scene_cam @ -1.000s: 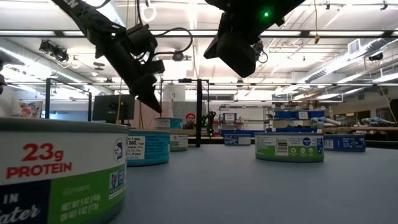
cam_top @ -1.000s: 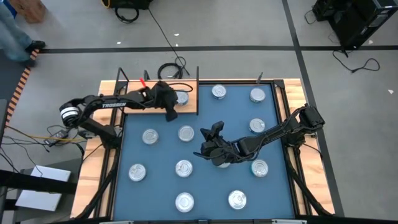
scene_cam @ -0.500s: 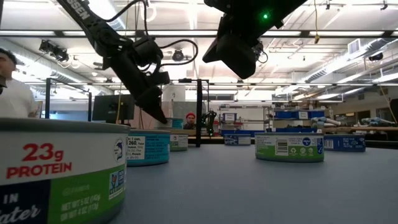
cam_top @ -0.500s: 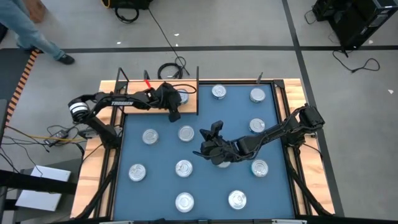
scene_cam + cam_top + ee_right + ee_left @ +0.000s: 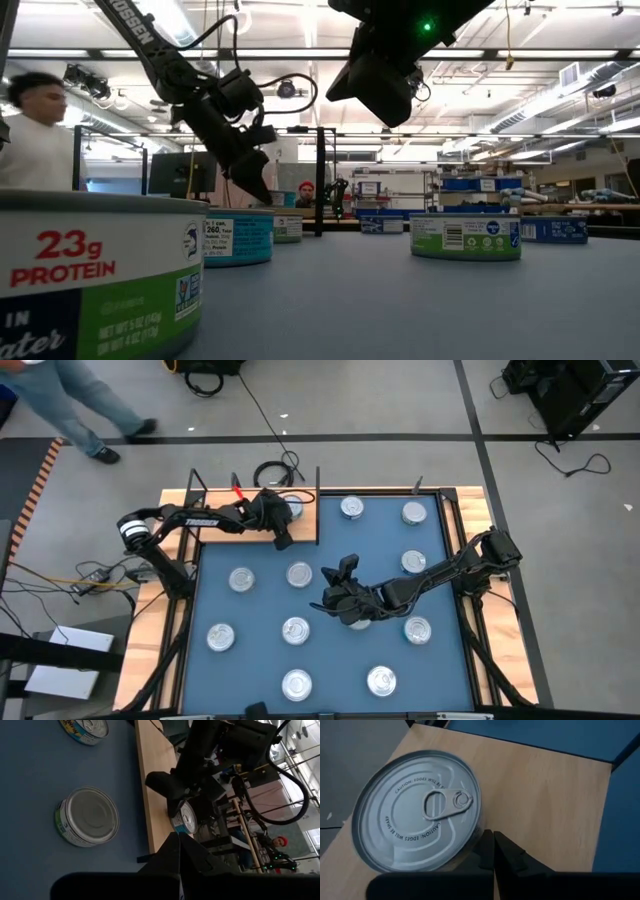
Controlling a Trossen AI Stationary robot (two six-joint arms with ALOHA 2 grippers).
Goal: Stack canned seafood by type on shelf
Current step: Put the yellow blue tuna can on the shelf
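We see one tin (image 5: 417, 812) lying lid-up on the shelf (image 5: 545, 800), near the board's edge by the blue mat (image 5: 320, 660). Our left gripper (image 5: 494, 851) is closed and empty, its tips just beside that tin. The other tins (image 5: 296, 630) sit spread over the mat. Our right gripper (image 5: 345, 572) is also closed, holding nothing, above the middle of the mat. A person (image 5: 30, 135) stands beyond the table.
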